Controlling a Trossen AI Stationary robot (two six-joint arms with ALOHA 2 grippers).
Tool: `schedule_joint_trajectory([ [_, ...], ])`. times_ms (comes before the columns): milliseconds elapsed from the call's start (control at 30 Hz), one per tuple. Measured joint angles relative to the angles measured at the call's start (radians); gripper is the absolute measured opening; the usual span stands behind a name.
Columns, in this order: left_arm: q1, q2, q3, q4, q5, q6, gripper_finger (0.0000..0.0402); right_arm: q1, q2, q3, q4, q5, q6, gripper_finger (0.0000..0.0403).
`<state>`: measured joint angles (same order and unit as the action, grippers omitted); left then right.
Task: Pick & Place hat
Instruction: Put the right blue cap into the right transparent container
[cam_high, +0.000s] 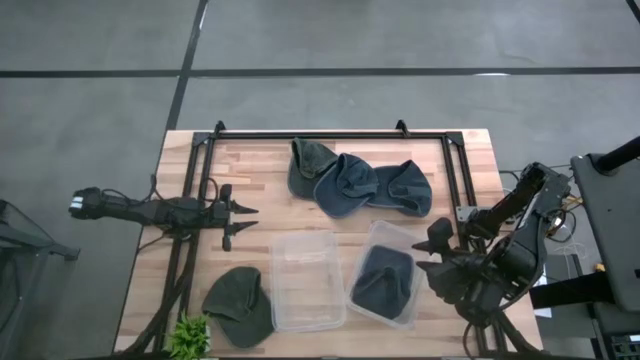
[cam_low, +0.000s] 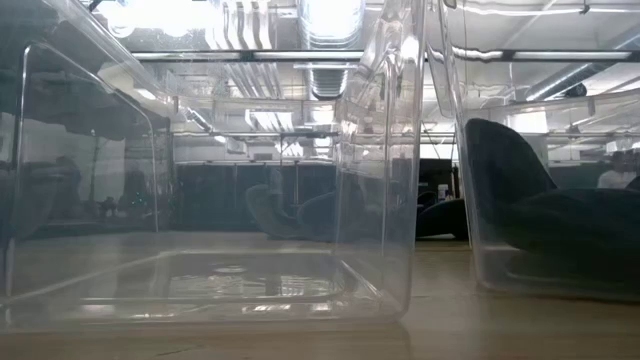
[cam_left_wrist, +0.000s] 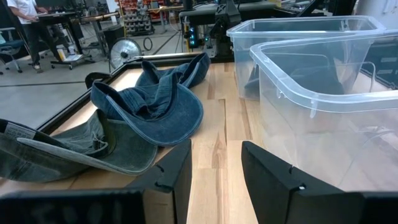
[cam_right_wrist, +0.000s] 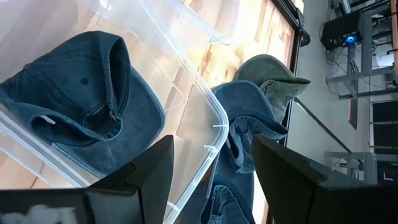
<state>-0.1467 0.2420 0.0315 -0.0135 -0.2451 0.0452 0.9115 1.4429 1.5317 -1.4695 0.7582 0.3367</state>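
Observation:
Three denim hats lie in a pile at the table's far middle: an olive-grey one (cam_high: 308, 160), a blue one (cam_high: 345, 185) and another blue one (cam_high: 405, 188). A dark blue hat (cam_high: 385, 280) (cam_right_wrist: 74, 106) lies inside the right clear bin (cam_high: 372, 238). A green hat (cam_high: 240, 305) rests flat near the near-left corner. My left gripper (cam_high: 240, 222) (cam_left_wrist: 214, 171) is open above the table's left part, pointing toward the bins. My right gripper (cam_high: 440, 252) (cam_right_wrist: 211, 168) is open at the right bin's right side, touching nothing.
An empty clear bin (cam_high: 308, 240) stands left of the filled one. A black metal frame (cam_high: 330, 133) runs along the far and side edges. A small green plant (cam_high: 190, 338) sits at the near-left corner. Bare wood (cam_high: 250, 170) lies between my left gripper and the hat pile.

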Motion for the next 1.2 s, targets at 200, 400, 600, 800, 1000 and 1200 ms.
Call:
schedule_joint_trajectory([
  [200,0.0,0.0,0.0,0.0,0.0,0.0,0.0133,0.0,0.0,0.0,0.015,0.0,0.0,0.021],
  [400,0.0,0.0,0.0,0.0,0.0,0.0,0.0133,0.0,0.0,0.0,0.018,-0.002,0.0,0.021],
  [600,0.0,0.0,0.0,0.0,0.0,0.0,0.0133,0.0,0.0,-0.001,0.022,-0.002,0.0,0.021],
  [800,0.0,0.0,0.0,0.0,0.0,0.0,0.0133,0.0,0.0,-0.001,0.026,-0.002,0.0,0.021],
  [1000,0.0,0.0,0.0,0.0,0.0,0.0,0.0133,0.0,0.0,-0.001,0.044,-0.002,0.0,0.021],
  [1200,0.0,0.0,0.0,0.0,0.0,0.0,0.0133,0.0,0.0,-0.001,0.046,-0.002,0.0,0.021],
])
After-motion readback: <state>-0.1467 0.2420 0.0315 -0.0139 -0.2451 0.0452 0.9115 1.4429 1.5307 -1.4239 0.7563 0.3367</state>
